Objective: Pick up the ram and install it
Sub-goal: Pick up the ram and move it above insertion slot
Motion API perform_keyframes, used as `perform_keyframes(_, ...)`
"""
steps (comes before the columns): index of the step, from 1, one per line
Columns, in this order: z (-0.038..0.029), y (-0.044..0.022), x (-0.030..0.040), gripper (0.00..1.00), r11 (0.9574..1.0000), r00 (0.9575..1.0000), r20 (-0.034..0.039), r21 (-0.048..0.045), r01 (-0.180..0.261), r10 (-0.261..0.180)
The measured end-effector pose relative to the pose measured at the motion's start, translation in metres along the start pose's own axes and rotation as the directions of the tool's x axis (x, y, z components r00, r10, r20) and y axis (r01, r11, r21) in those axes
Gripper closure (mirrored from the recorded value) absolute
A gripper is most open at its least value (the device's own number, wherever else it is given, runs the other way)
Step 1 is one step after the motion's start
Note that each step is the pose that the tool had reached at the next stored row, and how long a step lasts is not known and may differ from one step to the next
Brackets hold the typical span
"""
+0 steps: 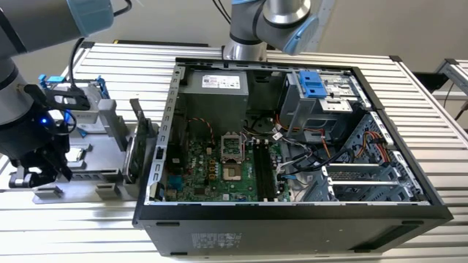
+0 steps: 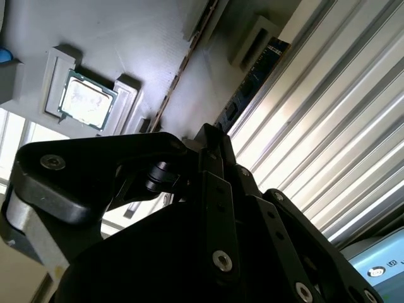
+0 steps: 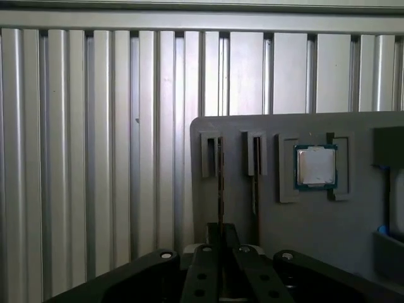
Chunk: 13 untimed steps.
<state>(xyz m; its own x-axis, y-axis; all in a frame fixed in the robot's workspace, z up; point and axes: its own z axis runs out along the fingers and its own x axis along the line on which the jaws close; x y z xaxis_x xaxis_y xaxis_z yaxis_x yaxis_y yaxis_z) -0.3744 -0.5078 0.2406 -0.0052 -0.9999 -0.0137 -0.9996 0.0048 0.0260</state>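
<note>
the black metal pincer [image 3: 221, 232] looks clenched on the middle of the ram [image 3: 221, 183], a long thin dark stick with a blue-green face. the ram is held on its edge just above the flat grey plastic tray [image 3: 353, 233], which lies on the ribbed silver table [image 3: 95, 158].

i think the stick could slip or tip, because it is thin and smooth and is held near its middle only. it could also bump the other thin stick [image 3: 255, 180] standing just beside it in the next slot, or bend if it goes in crooked.

the square shiny chip [image 3: 315, 166] sits near, in its own pocket. the big black metal computer box [image 1: 292, 222] lies open, well apart, full of green boards and wires.
</note>
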Motion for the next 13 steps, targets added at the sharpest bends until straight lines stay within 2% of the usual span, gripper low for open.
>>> perform_keyframes(13,-0.0104,0.0003,-0.0001,1.0,1.0,1.0,0.0,0.0,0.0,0.0)
